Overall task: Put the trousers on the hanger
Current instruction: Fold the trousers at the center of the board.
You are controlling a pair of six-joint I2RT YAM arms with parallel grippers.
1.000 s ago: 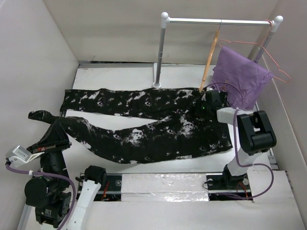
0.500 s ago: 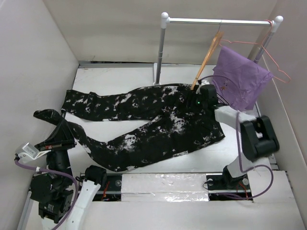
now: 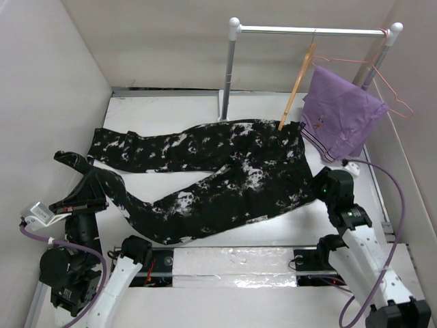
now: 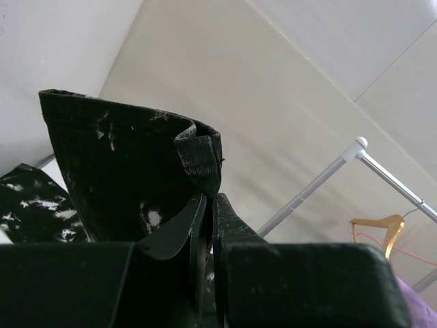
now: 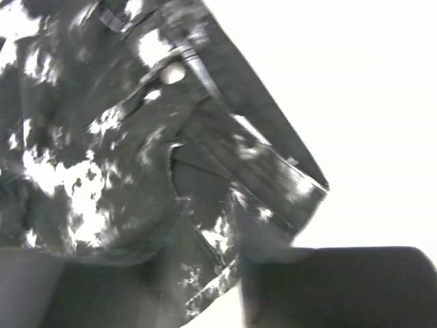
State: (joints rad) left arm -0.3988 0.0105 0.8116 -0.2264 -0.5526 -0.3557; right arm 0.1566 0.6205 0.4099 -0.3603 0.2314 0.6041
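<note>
The trousers (image 3: 225,178) lie spread across the table, waist to the right, legs to the left. My left gripper (image 3: 83,195) is shut on the cuff of the near leg and holds it up off the table. In the left wrist view that cuff (image 4: 116,171) stands above the shut left gripper (image 4: 208,198). My right gripper (image 3: 319,183) sits at the right edge of the waist. In the blurred right wrist view the right gripper (image 5: 229,225) is open just over the folded waistband (image 5: 102,137). The wooden hanger (image 3: 298,82) hangs from the rail, its lower end by the waist, and it shows small in the left wrist view (image 4: 382,225).
A white rail (image 3: 311,30) on two posts stands at the back right. A purple cloth (image 3: 341,113) on a pink wire hanger (image 3: 392,92) hangs from it. Pale walls close in on the left, back and right.
My right arm has pulled back from the waist near the hanger's foot to the waist's right edge. The waist was shifted up and left. My left gripper keeps hold of the cuff.
</note>
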